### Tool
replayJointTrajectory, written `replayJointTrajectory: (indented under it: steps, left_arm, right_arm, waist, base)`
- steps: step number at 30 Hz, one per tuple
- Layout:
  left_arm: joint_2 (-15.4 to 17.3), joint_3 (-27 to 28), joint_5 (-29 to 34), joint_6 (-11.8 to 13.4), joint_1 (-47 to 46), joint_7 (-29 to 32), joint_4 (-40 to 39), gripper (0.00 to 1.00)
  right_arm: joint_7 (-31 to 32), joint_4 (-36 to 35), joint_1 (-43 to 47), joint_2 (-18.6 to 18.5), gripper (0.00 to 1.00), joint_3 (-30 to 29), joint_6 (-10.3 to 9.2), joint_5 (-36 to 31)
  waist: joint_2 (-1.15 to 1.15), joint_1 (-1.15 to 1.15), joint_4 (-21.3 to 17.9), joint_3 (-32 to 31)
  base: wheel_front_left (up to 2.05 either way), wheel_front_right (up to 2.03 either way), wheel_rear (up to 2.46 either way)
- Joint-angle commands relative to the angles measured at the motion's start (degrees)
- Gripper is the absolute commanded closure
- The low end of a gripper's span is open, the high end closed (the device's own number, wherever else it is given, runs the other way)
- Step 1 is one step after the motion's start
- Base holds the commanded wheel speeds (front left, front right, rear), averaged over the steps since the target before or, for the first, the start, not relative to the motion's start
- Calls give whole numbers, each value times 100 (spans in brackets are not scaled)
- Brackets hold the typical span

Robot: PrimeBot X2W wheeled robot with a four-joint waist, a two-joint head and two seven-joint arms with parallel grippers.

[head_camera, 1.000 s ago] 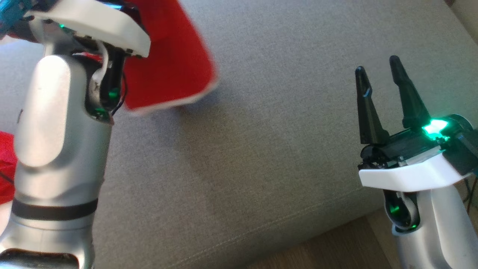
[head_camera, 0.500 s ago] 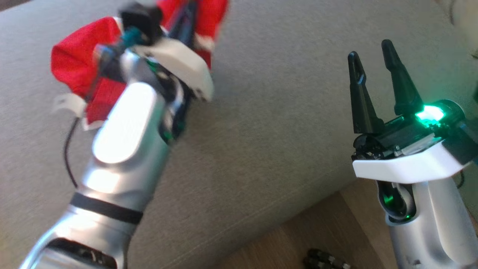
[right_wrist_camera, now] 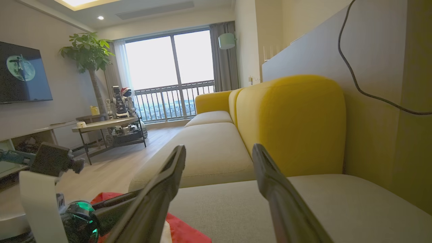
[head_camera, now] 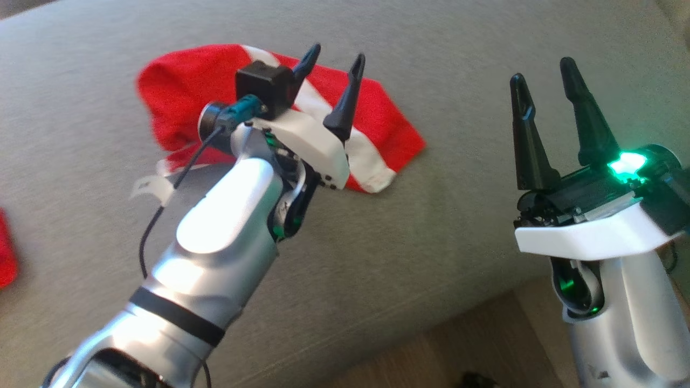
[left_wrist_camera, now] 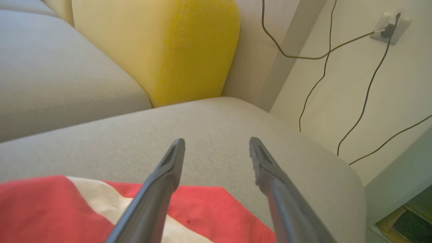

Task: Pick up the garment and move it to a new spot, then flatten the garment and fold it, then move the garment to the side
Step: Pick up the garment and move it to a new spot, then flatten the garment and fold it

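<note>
We are hovering our left gripper (head_camera: 337, 53), fingers apart and empty, just above the red garment (head_camera: 178, 91). It is lying rumpled on the sofa cushion (head_camera: 431, 242), long axis running left-right. Our right gripper (head_camera: 542, 72), also spread, is hanging well apart, so the left is nearer.

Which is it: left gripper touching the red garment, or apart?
Cannot tell. In the left wrist view the left gripper is open with no cloth between its fingers, but they cross over the red garment, and the underside is hidden.
</note>
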Motion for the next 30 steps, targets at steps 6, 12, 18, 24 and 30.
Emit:
replayJointTrajectory:
  steps: [6,12,18,24,30]
  left_arm:
    - [649,440,320,126,-190,-269,-778,0]
    - [1367,996,657,405,982,-304,-1953,0]
    - [1545,1634,1112,493,2646,-306,-3048,0]
    - [1029,2333,1628,261,3838,-306,-3511,0]
    - [562,2721,2127,-215,4299,-307,-3475,0]
  right_arm:
    - [-37,-31,172,12,0,26,-1,-323]
    - [-37,165,417,12,0,32,-1,-618]
    - [-37,382,666,12,0,-34,-1,-791]
    - [-37,603,839,12,0,-61,-1,-888]
    - [-8,1021,797,12,0,5,-1,-1274]
  waist:
    - [0,0,1054,-640]
    - [0,0,1746,-998]
    - [0,0,2261,-1184]
    - [0,0,2643,-1310]
    - [0,0,3024,-1411]
  base:
    - [0,0,0]
    - [0,0,0]
    - [0,0,0]
    - [0,0,0]
    - [0,0,0]
